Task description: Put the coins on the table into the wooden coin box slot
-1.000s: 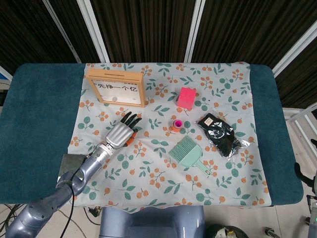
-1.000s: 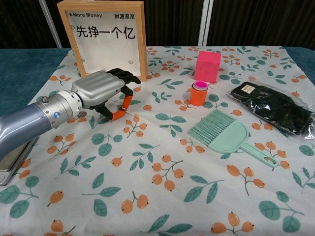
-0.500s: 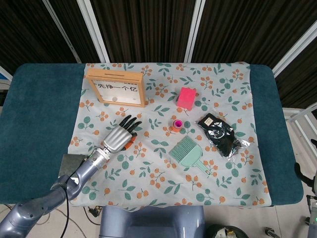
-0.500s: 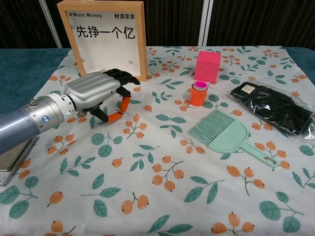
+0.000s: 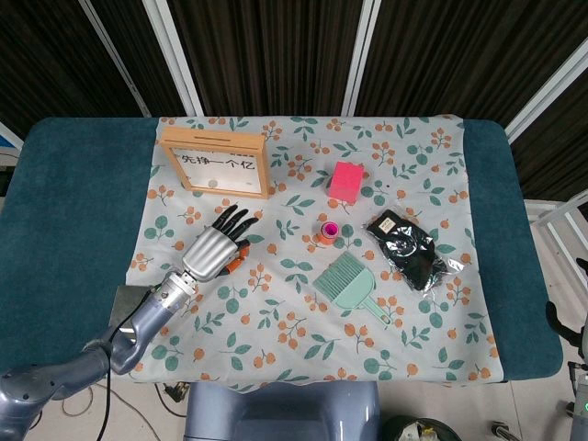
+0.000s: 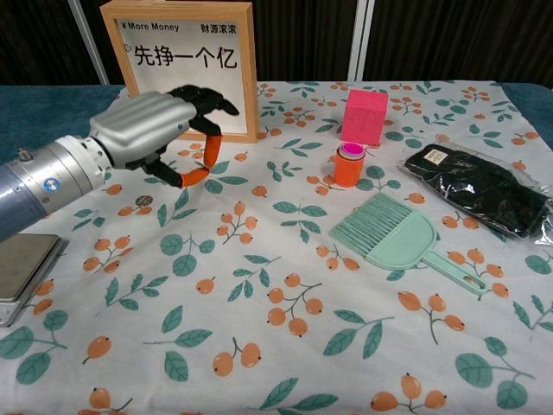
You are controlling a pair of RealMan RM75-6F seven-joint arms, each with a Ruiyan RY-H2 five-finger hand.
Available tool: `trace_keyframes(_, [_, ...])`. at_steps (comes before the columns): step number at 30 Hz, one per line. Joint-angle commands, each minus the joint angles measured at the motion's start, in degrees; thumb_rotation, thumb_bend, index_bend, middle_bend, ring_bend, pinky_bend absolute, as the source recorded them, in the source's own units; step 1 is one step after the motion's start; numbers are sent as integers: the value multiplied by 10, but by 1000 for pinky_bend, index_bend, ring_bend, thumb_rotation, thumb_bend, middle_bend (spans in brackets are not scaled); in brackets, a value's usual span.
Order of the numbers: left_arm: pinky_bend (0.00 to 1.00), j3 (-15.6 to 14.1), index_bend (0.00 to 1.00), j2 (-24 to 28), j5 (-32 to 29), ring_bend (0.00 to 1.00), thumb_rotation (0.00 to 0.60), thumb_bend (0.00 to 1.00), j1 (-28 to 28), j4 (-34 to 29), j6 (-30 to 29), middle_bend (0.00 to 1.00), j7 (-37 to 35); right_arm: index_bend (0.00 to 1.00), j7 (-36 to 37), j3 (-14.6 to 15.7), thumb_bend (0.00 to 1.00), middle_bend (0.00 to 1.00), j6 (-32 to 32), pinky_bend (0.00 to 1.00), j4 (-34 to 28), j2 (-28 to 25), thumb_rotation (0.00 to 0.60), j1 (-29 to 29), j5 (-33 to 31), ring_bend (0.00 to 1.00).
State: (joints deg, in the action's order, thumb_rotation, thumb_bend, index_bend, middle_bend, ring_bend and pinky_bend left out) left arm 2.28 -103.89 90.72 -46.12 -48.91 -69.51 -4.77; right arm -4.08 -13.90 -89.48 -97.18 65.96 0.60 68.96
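1. Coin (image 6: 144,201): one small grey disc lies flat on the floral cloth (image 6: 259,380), below the left hand (image 6: 151,134) and in front of the wooden coin box (image 6: 190,69). No other loose coin can be made out.
2. Left hand: it hangs above the cloth, close before the box face, with its fingers curled toward the orange-tipped thumb. Whether a coin is pinched there cannot be told (the fingertips hide the spot).
3. Slot (image 5: 216,140): it sits in the box's top edge and looks narrow.
4. Risk: a tilted coin would probably catch on the slot rim and drop.
5. Risk: knuckles pushing the upright box could tip it backward.
6. Right hand: partly in view at the right edge of the head view.
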Motion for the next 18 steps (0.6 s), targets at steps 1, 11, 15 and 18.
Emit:
trace_keyframes(1, [0,34,706,49,1,0,600,543,-14,-68,-20,127,24,202,-1,0,395,46,0,0,-1,0,600,0,0,12])
trace_keyframes(11, [0,118,718,188,-23,0,600,543,-70,-218,21,134,115,202,-4,0,394,46,0,0,1,2,600,1,0,12])
trace_keyframes(15, [0,155,719,238,-78,0,600,543,-92,-253,87,144,124,202,-6,1,395,46,-1,0,0,3,600,1,0,12])
trace_keyframes(18, [0,181,728,273,-127,0,600,543,-116,-272,151,146,131,202,-7,1,394,46,-1,0,0,4,600,1,0,12])
